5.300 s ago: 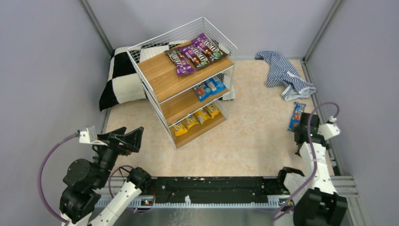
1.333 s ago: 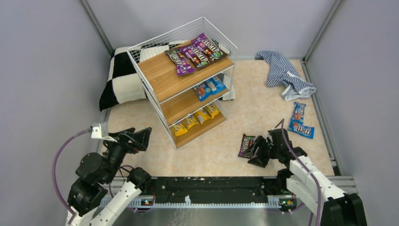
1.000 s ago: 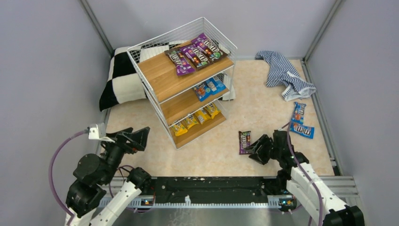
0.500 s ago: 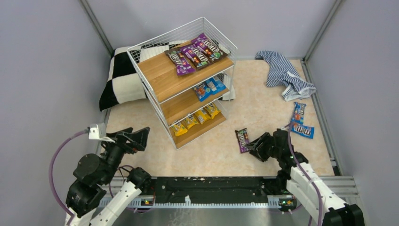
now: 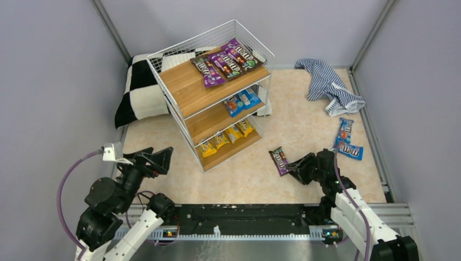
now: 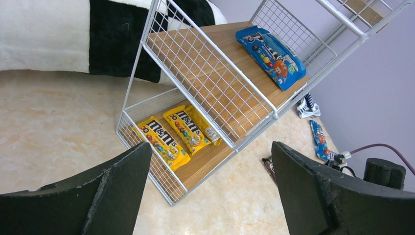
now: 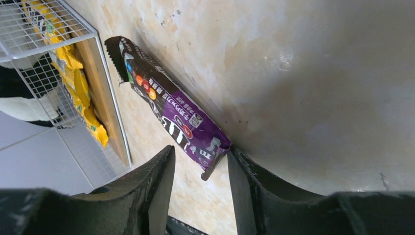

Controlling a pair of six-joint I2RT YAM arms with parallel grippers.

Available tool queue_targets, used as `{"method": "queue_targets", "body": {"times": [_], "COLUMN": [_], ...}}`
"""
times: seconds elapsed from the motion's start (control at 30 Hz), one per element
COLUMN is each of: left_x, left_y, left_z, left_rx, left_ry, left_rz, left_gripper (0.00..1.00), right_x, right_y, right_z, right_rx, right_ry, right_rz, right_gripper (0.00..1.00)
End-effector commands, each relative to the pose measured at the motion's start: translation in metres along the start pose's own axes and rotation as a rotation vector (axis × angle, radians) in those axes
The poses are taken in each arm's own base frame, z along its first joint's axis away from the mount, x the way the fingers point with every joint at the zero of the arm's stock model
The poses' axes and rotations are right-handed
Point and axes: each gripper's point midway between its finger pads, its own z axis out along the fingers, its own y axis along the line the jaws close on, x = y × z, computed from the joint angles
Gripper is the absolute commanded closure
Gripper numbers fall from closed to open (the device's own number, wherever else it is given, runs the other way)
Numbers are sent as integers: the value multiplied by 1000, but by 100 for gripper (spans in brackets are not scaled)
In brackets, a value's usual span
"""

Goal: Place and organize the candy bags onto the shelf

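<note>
A purple candy bag lies flat on the floor right of the shelf. My right gripper is low at its near end. In the right wrist view that bag has its end between the fingers of the right gripper, touching the right finger with a gap on the left, so the jaws are open around it. Two blue candy bags lie further right. My left gripper hangs open and empty, with the shelf ahead of it.
Purple bags fill the top tier, blue bags the middle and yellow bags the bottom. A striped cloth lies at the back right. A checkered cushion sits behind the shelf on the left.
The right gripper has slid toward the shelf, and the purple bag has shifted and turned with it. The jaws have narrowed around the bag's end. The left arm has not moved.
</note>
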Motion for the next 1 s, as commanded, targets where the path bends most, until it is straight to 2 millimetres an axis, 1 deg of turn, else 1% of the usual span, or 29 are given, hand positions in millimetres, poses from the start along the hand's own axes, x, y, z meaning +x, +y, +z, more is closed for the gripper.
{"method": "queue_targets", "body": {"times": [0.0, 0.13, 0.23, 0.3, 0.4, 0.53, 0.57, 0.63, 0.7, 0.8, 0.9, 0.97], "left_x": [-12, -11, -11, -10, -10, -10, -10, -10, -10, -10, -11, -11], "left_y": [-5, -7, -8, -8, -9, -10, -11, -11, -12, -12, -13, -14], "left_z": [-2, 0, 2, 2, 3, 2, 3, 2, 2, 1, 1, 1], "left_rx": [15, 21, 24, 24, 28, 30, 33, 34, 39, 43, 47, 50], "left_ry": [-30, -26, -22, -23, -21, -20, -19, -18, -18, -17, -19, -19], "left_rz": [1, -2, -3, -3, -7, -12, -14, -18, -22, -24, -25, -27], "left_gripper": [2, 2, 2, 2, 2, 2, 2, 2, 2, 2, 2, 2], "right_x": [-3, -5, -8, -11, -17, -25, -30, -40, -55, -77, -97, -104], "right_y": [-54, -50, -47, -41, -26, 6, 15, 23, 36, 78, 105, 125], "right_z": [7, 12, 13, 11, 7, -7, -13, -27, -49, -91, -135, -161], "right_rx": [173, 129, 113, 93, 43, -64, -83, -71, -82, -205, -250, -271], "right_ry": [-58, -65, -82, -93, -116, -150, -179, -237, -325, -473, -613, -666], "right_rz": [23, 10, -20, -51, -87, -124, -119, -84, -54, -139, -208, -271], "right_gripper": [58, 72, 90, 99, 100, 100, 100, 100, 100, 100, 100, 100]}}
